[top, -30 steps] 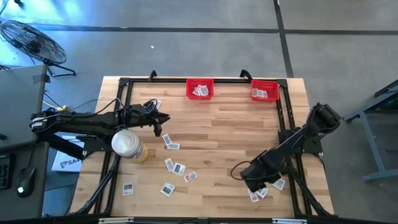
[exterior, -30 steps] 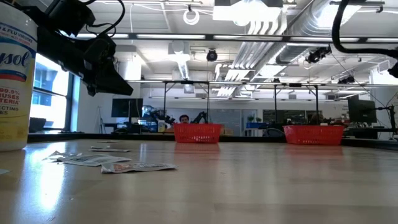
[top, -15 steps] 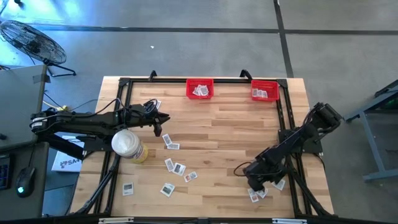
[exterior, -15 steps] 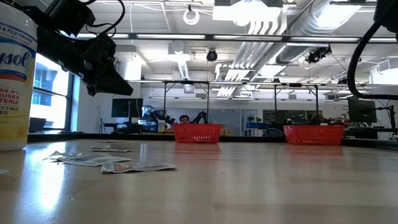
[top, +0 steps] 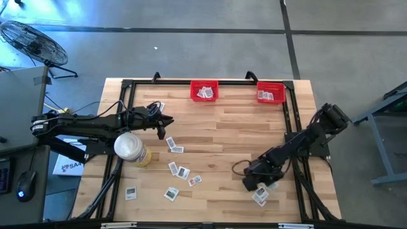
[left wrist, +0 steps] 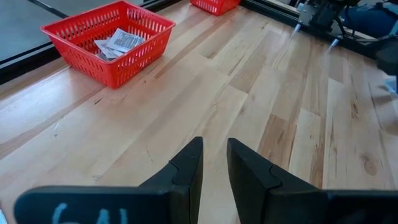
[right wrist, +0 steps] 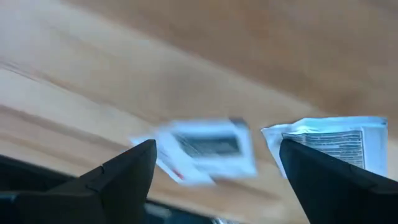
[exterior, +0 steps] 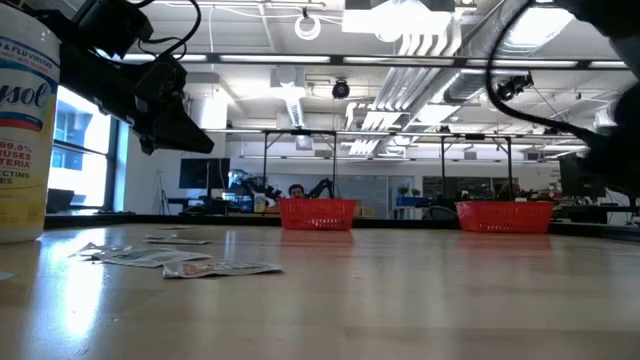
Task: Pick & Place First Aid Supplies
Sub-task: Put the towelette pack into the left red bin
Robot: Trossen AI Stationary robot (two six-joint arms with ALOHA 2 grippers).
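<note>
over the table's right front corner, the right gripper [top: 255,186] hangs low at the end of its dark arm, which folds back toward two o'clock. its two blunt black fingers [right wrist: 127,171] stand wide apart with nothing between them. just beyond them, two flat white packets [right wrist: 208,149] with grey printed centres lie on the pale, striped wood table [top: 241,133], thin and slightly crinkled; from above they show as a small white cluster at the gripper's five o'clock.

the left gripper [top: 166,121] reaches level over the left side, fingers [left wrist: 186,171] nearly together, empty. more packets lie scattered at its five o'clock. two red mesh bins [top: 204,90] at twelve o'clock hold packets.
</note>
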